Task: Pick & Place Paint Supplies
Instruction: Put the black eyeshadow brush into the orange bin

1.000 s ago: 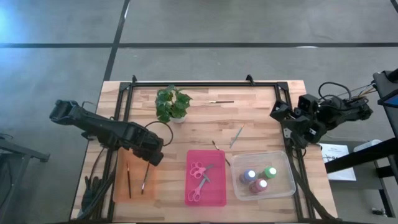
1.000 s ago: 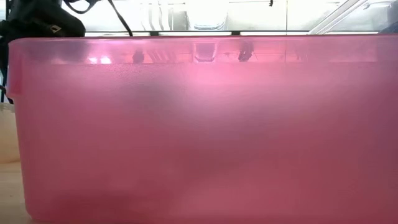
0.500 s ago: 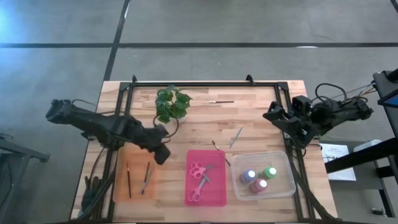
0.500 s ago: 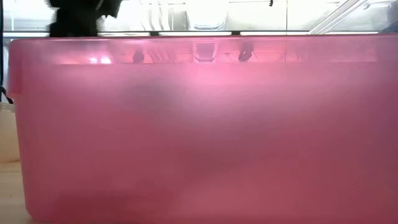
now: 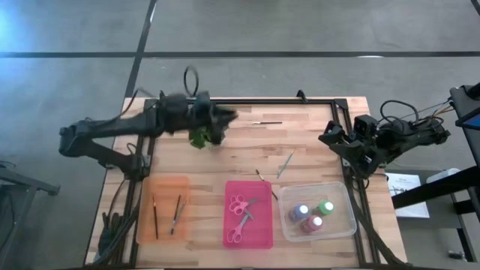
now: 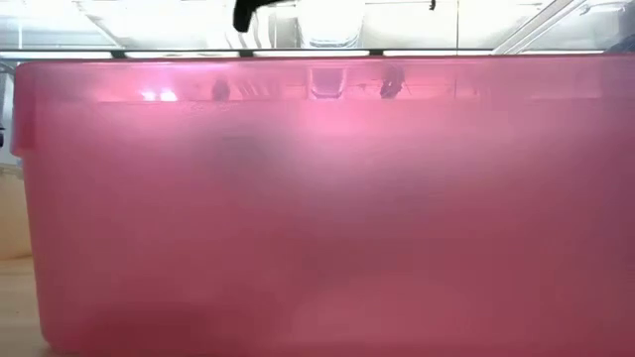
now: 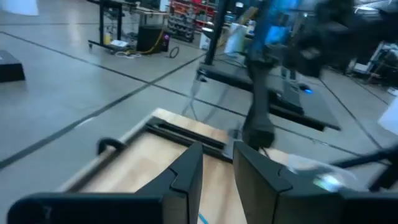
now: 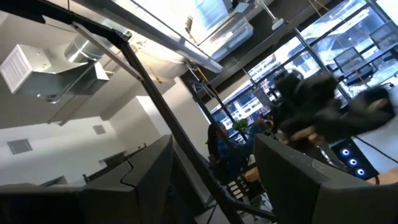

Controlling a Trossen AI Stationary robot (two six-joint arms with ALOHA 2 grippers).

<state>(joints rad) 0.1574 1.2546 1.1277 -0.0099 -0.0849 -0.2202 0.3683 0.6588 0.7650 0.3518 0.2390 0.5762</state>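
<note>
Dark left end effector (image 5: 225, 118) over plant (image 5: 201, 135), fingers slightly parted, empty; right end effector (image 5: 330, 138) released.

No legible text anywhere

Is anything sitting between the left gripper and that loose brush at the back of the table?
Nothing visible blocks it. The left gripper hangs over the potted plant, its fingers slightly apart and empty. The brush lies on bare wood just beyond, and the plant sits under the gripper, not between them.
</note>
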